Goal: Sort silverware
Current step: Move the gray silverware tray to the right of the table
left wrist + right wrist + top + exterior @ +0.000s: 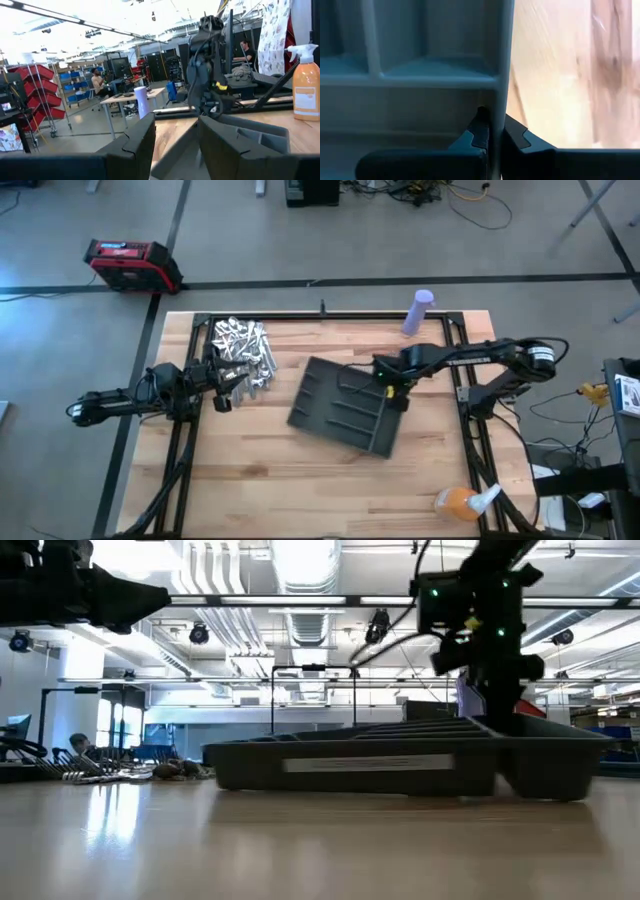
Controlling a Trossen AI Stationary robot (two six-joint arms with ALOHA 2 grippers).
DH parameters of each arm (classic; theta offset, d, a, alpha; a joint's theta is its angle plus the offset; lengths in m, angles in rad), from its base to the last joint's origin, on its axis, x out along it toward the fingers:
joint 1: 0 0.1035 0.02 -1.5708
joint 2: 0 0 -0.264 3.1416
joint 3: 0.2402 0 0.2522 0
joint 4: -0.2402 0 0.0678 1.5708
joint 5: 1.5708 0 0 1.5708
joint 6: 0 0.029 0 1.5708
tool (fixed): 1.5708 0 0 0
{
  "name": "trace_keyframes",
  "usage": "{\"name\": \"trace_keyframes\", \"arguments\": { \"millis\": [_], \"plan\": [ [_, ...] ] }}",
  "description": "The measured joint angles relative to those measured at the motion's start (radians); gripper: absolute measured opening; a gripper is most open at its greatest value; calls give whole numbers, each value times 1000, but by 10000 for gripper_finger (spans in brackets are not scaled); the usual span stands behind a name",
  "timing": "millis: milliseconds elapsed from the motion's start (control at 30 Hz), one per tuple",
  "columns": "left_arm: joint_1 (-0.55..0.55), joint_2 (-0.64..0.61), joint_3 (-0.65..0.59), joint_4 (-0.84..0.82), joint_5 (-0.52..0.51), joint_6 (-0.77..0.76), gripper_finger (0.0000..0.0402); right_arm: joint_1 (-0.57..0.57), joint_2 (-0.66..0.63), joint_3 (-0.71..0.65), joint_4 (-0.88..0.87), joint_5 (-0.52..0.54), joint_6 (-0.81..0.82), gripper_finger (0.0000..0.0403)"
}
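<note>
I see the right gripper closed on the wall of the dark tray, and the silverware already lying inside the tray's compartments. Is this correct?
Not quite. The right gripper is indeed closed on the tray wall, as the right wrist view shows. But the silverware is not in the compartments: the high view shows it piled on the table near the left gripper, apart from the tray.

A pile of shiny silver metal silverware (243, 343) lies upper left on the wooden table (300, 480); the dark grey compartmented tray (345, 408) sits tilted at centre.
</note>
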Motion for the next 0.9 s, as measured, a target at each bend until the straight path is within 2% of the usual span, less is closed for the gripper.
{"name": "trace_keyframes", "arguments": {
  "millis": [100,300,467,633,733,900],
  "plan": [
    [0,0,0,15,0,14,133,-61,-2,-33,7,-4,-51,0],
    [0,5,0,21,1,59,133,-96,35,-47,31,3,-375,0],
    [0,30,0,21,1,65,132,-111,54,-33,28,101,-576,1],
    [0,63,0,20,1,61,132,-164,54,-33,18,125,-598,5],
    [0,82,0,18,1,61,133,-190,54,-41,16,152,-599,24],
    [0,110,0,20,1,46,132,-198,55,-47,20,311,-536,83]
  ]
}}
